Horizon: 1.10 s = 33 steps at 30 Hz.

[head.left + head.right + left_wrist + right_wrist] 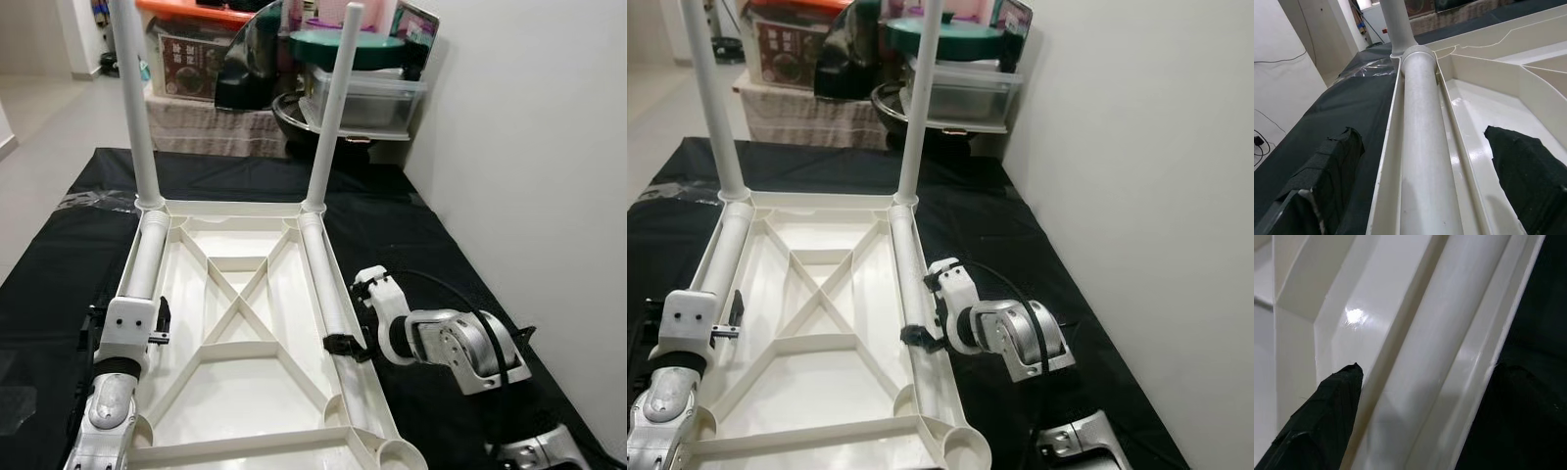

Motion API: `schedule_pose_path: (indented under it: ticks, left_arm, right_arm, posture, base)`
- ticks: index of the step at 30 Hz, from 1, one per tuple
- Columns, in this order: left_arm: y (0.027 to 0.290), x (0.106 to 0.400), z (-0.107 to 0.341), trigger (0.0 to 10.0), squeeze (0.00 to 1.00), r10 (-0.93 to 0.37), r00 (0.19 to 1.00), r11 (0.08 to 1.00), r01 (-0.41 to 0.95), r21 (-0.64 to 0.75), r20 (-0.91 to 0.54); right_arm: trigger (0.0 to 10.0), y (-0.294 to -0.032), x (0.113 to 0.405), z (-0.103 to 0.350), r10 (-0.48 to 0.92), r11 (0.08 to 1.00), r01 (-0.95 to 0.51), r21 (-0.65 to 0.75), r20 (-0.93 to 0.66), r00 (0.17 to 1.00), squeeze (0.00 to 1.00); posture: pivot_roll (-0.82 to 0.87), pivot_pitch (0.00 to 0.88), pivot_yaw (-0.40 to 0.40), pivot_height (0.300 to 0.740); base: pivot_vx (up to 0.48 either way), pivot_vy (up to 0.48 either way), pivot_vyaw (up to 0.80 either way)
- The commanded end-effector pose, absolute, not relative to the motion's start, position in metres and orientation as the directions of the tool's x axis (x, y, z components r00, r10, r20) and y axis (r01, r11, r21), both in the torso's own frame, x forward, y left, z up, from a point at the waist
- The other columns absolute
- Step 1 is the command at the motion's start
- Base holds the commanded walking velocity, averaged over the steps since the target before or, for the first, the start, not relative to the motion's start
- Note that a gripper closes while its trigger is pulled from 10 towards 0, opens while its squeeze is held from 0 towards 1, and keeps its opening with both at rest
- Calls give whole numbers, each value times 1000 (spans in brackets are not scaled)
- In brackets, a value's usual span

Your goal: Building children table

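Observation:
The white children's table (pixel 235 392) lies upside down on a black cloth (pixel 431 235). Two white legs stand upright in its far corners, one on the left (pixel 132 98) and one on the right (pixel 333 108). Two more legs lie flat along its sides, a left one (pixel 147 255) and a right one (pixel 328 294). My left gripper (pixel 127 321) is open and straddles the left lying leg (pixel 1422 137), its fingers (pixel 1327 176) clear of it on both sides. Open as well, my right gripper (pixel 353 315) spans the right lying leg (pixel 1449 333) and the table's rim.
A white wall (pixel 529 147) runs close along the right side. Beyond the cloth's far end stand a clear plastic storage box (pixel 367 98), a dark bowl (pixel 250 59) and a patterned box (pixel 191 64). Bare floor (pixel 49 117) lies at the far left.

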<state>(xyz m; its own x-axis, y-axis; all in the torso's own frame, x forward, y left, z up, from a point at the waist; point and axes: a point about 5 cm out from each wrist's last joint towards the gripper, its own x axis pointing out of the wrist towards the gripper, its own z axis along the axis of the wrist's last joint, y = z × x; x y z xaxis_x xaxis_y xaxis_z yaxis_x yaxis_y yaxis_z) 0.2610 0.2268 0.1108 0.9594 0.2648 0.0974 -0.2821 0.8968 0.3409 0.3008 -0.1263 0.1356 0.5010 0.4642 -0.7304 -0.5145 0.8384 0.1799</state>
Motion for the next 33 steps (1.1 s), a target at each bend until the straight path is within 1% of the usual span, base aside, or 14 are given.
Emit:
schedule_pose_path:
  ticks: [1,2,3,4,6,7,9,10,13,17,18,21,32,33]
  left_arm:
    - [220,259,95,10000,0,256,966,903,-249,351,27]
    - [220,259,95,10000,0,256,966,903,-249,351,27]
    - [219,260,94,10000,0,256,966,903,-249,349,27]
    - [219,260,94,10000,0,256,966,903,-249,349,27]
    - [220,259,94,10000,0,259,965,904,-252,346,27]
    - [220,259,94,10000,0,259,965,904,-252,346,27]
    - [223,257,93,10000,0,267,963,902,-258,347,24]
    - [223,257,93,10000,0,268,963,901,-259,347,24]
    - [223,257,93,10000,0,269,963,901,-260,347,23]
    - [219,259,92,10000,0,264,964,904,-255,342,23]
    - [219,259,92,10000,0,264,964,904,-255,342,23]
    - [219,260,92,10000,0,263,965,905,-255,341,24]
    - [220,259,92,10000,0,264,964,903,-257,343,26]
    - [220,259,92,10000,0,264,964,903,-257,343,27]
  right_arm:
    - [10000,-123,305,144,437,846,-520,120,-716,545,0]
    - [10000,-123,305,144,437,846,-520,120,-716,545,0]
    - [10000,-122,310,149,419,850,-522,69,-689,591,0]
    - [10000,-122,310,149,419,850,-522,69,-689,591,0]
    - [10000,-120,321,164,411,869,-494,37,-612,676,0]
    - [10000,-120,321,164,411,869,-494,37,-612,676,0]
    - [10000,-118,329,191,409,870,-491,-53,-479,777,0]
    - [10000,-116,328,196,426,862,-503,-56,-458,780,0]
    - [10000,-112,322,200,457,844,-534,-45,-460,761,0]
    - [10000,-111,309,185,478,827,-560,35,-568,670,0]
    - [10000,-111,309,185,478,827,-560,35,-568,670,0]
    - [10000,-117,306,169,443,850,-522,73,-636,632,0]
    - [10000,-121,298,151,422,861,-497,105,-691,586,0]
    - [10000,-121,294,147,428,858,-499,123,-708,562,0]
  posture:
    - [-19,0,-171,740]
    - [-19,0,-171,740]
    - [-19,0,-171,740]
    - [-19,0,-171,740]
    - [-13,0,-175,740]
    - [-13,0,-175,740]
    - [-15,0,-175,740]
    - [-17,0,-175,740]
    - [-20,0,-174,740]
    - [-24,0,-174,740]
    - [-24,0,-174,740]
    - [-23,0,-174,740]
    - [-24,0,-171,740]
    - [-23,0,-172,740]
  base:
    - [0,0,0]
    - [0,0,0]
    - [0,0,0]
    - [0,0,0]
    - [0,0,0]
    - [0,0,0]
    - [0,0,0]
    - [0,0,0]
    - [0,0,0]
    - [0,0,0]
    - [0,0,0]
    - [0,0,0]
    - [0,0,0]
    - [0,0,0]
